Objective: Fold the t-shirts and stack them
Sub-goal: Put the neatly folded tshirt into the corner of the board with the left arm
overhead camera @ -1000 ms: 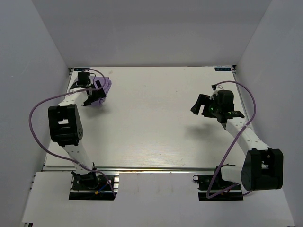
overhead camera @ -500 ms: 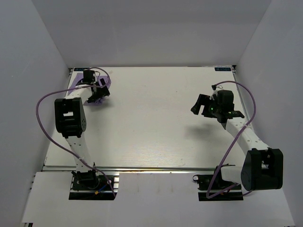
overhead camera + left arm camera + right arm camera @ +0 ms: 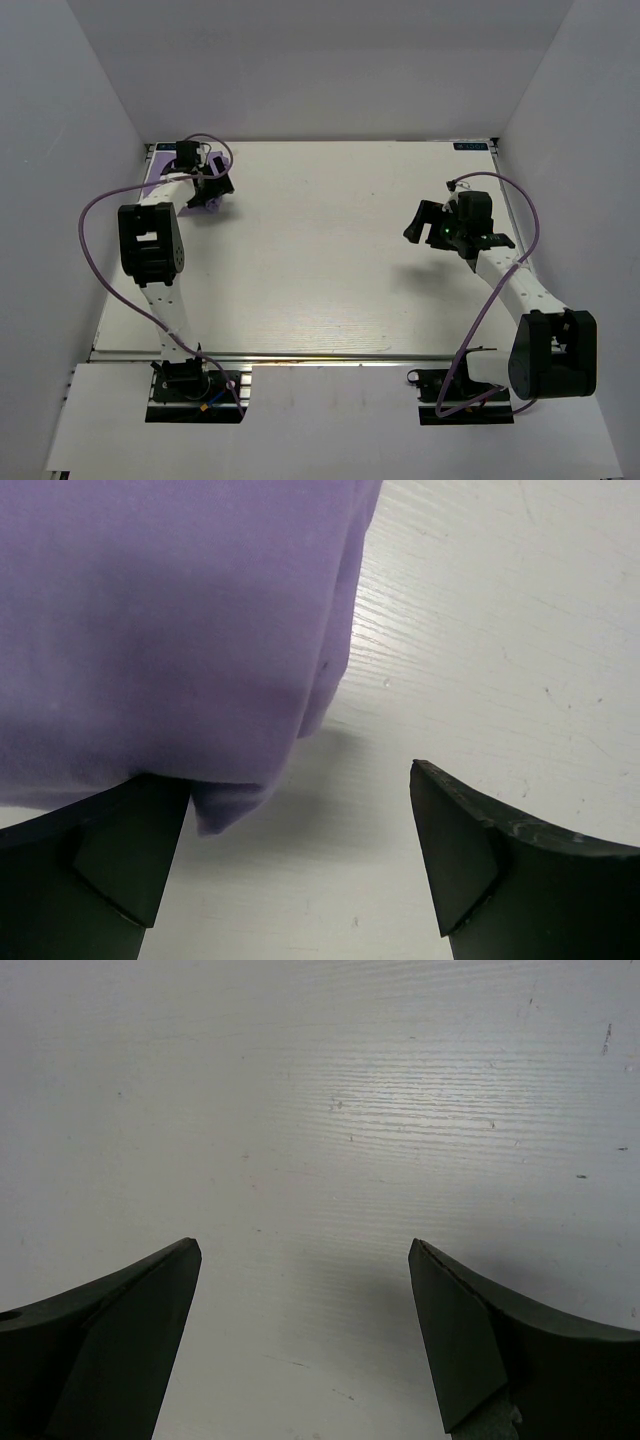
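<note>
Underneath, white table. Far left on it, bunched lavender t-shirt, largely hidden from above by the left gripper: jaws spread wide, released, one finger touching the cloth's edge. Over the right side, right gripper, also spread wide, holding nothing.

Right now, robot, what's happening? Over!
Left gripper open, beside shirt, no grip. Right gripper open, over bare table. Shirt at far-left corner. Nothing blocking seen.
</note>
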`<control>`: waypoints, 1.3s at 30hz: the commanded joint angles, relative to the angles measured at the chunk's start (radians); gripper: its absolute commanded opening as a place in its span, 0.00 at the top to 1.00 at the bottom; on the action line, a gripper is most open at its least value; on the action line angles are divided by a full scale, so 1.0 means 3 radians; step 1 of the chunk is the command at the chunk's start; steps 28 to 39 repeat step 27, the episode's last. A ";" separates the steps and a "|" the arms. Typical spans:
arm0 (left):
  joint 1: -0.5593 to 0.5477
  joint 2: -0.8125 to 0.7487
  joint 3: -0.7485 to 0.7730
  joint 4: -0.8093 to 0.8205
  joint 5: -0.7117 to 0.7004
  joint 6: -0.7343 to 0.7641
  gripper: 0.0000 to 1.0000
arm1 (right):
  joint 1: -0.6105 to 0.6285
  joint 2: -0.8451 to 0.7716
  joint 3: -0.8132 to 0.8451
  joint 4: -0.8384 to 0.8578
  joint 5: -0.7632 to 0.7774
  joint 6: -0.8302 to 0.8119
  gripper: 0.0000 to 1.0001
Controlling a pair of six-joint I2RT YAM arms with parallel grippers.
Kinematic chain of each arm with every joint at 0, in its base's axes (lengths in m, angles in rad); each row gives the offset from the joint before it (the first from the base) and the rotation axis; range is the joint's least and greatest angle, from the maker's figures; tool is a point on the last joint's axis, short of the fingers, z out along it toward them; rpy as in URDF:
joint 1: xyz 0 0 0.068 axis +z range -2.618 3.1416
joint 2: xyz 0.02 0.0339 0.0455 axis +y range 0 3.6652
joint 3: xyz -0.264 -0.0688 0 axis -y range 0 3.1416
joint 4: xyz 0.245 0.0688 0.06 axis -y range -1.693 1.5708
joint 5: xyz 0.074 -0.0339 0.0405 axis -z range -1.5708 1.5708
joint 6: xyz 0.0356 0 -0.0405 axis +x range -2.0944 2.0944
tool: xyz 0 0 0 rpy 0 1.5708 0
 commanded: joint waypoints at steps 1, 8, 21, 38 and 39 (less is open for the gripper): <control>0.0004 -0.0145 0.0193 -0.0002 0.0139 0.0050 0.00 | -0.0008 0.0005 0.0050 0.0016 -0.0005 -0.0039 0.10; -0.0026 -0.0910 -0.0552 -0.0151 0.0226 0.0081 0.00 | 0.0002 -0.0163 0.0025 0.0005 -0.0082 -0.0019 0.10; -0.0579 -0.3596 -0.2164 -0.0207 0.0227 -0.0256 0.00 | 0.0002 -0.0878 -0.0374 0.0036 0.0020 0.0206 0.10; -0.0609 -0.3633 -0.2195 -0.0207 0.0262 -0.0257 0.00 | -0.0008 -0.1191 -0.0573 0.0138 -0.0031 0.0206 0.10; -0.0609 -0.3633 -0.2195 -0.0207 0.0262 -0.0257 0.00 | -0.0008 -0.1191 -0.0573 0.0138 -0.0031 0.0206 0.10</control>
